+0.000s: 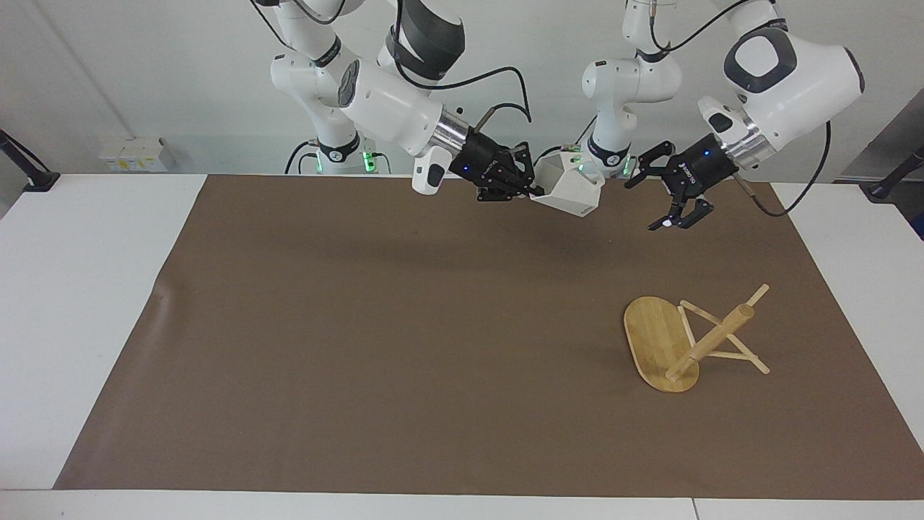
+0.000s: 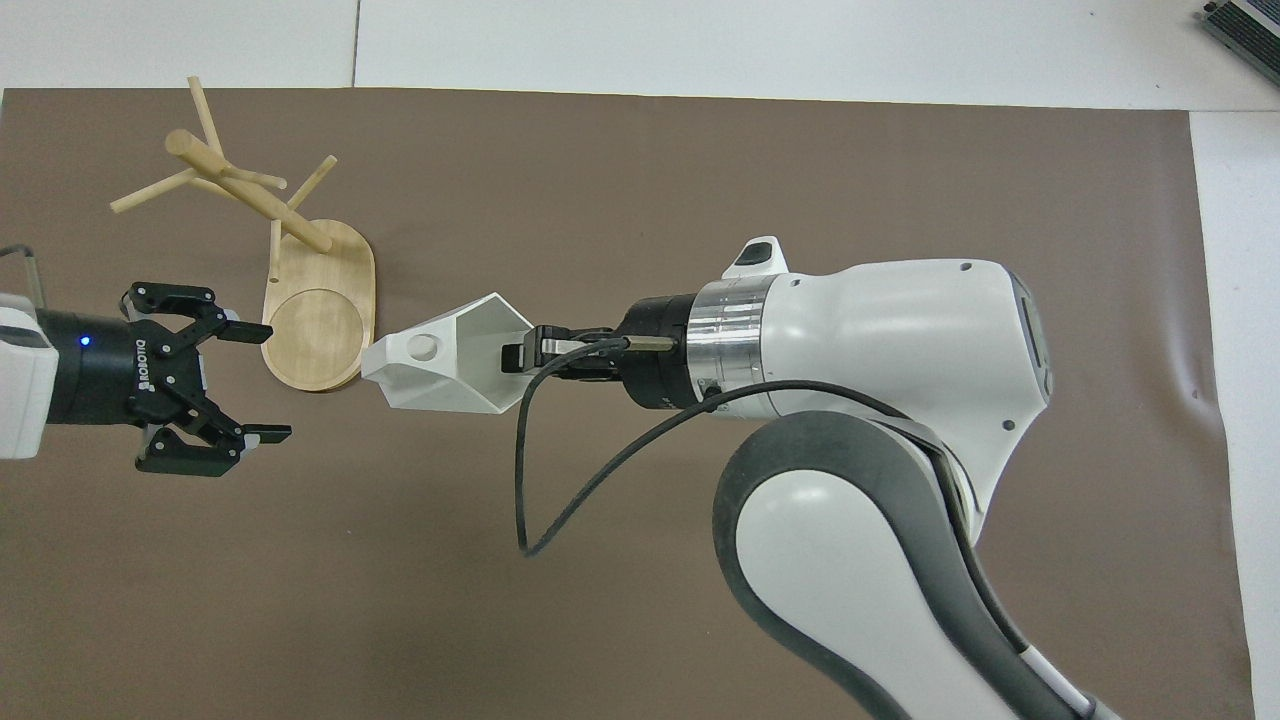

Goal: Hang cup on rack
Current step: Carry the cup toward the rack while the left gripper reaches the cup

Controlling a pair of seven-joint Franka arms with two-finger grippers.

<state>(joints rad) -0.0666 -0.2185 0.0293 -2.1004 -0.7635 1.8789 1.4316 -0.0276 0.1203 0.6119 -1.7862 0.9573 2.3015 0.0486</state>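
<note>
Right hand [image 1: 533,189], upper centre of facing view, clenched on cup [image 1: 570,189] rim wall; left hand [image 1: 670,199] spread, empty. Cup likely light, rigid, slick; pierced handle [image 2: 425,348] free for rack [image 1: 693,339] peg.

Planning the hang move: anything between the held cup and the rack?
Nothing rests on the mat between them. The right gripper holds the cup in the air. The open left gripper hangs beside the cup, toward the left arm's end, above the mat between cup and rack, which lies tipped over.
</note>
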